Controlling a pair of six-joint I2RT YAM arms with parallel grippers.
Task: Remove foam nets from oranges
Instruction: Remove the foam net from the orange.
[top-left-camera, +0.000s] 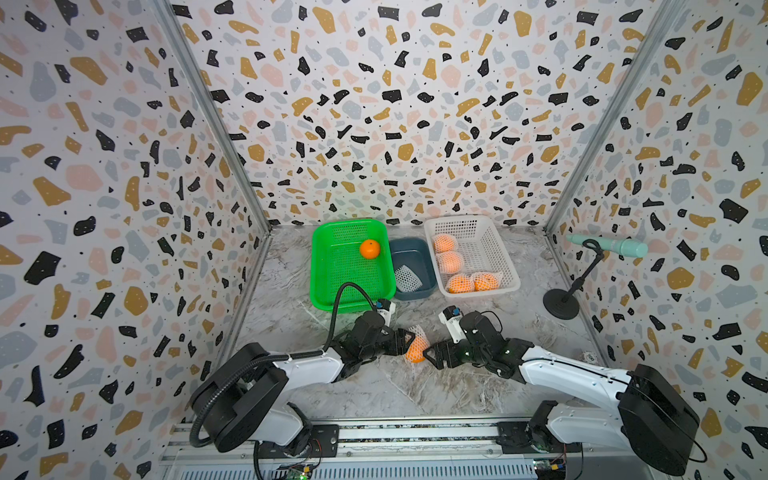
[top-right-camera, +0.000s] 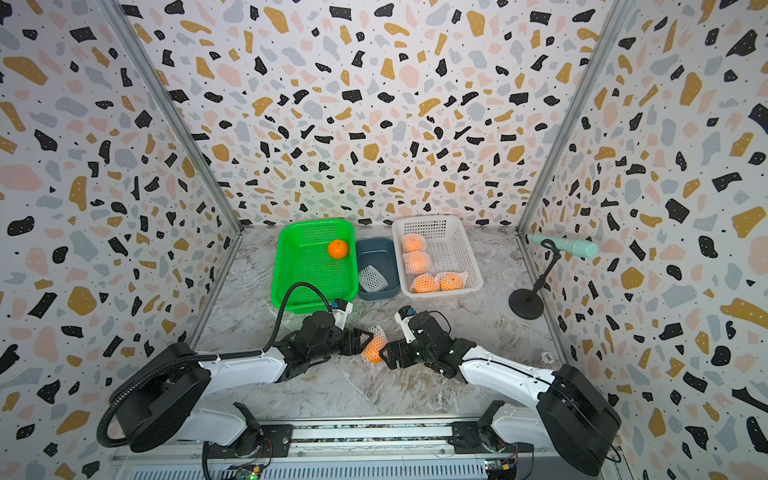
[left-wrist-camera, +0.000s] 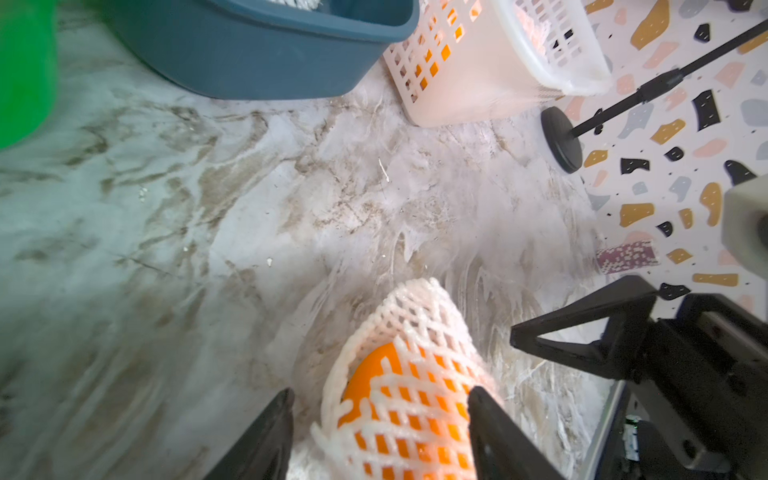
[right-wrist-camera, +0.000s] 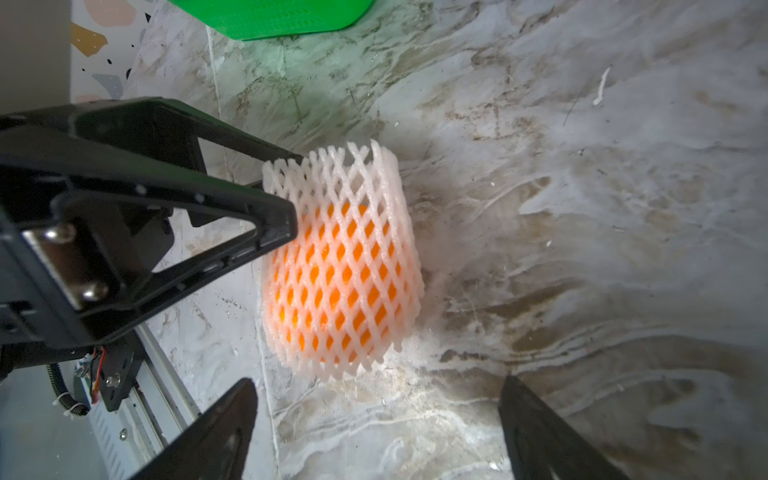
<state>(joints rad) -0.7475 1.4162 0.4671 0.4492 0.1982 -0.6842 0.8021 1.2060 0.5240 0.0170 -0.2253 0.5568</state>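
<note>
An orange in a white foam net lies on the marble table between my two grippers. My left gripper is open with its fingers on either side of this orange. One finger touches the net and the other stands a little off it. My right gripper is wide open just short of the netted orange, with nothing between its fingers. A bare orange sits in the green basket. Several netted oranges lie in the white basket.
A blue bin between the two baskets holds an empty foam net. A black stand carrying a mint-green cylinder stands by the right wall. The terrazzo-patterned walls close in the table on three sides.
</note>
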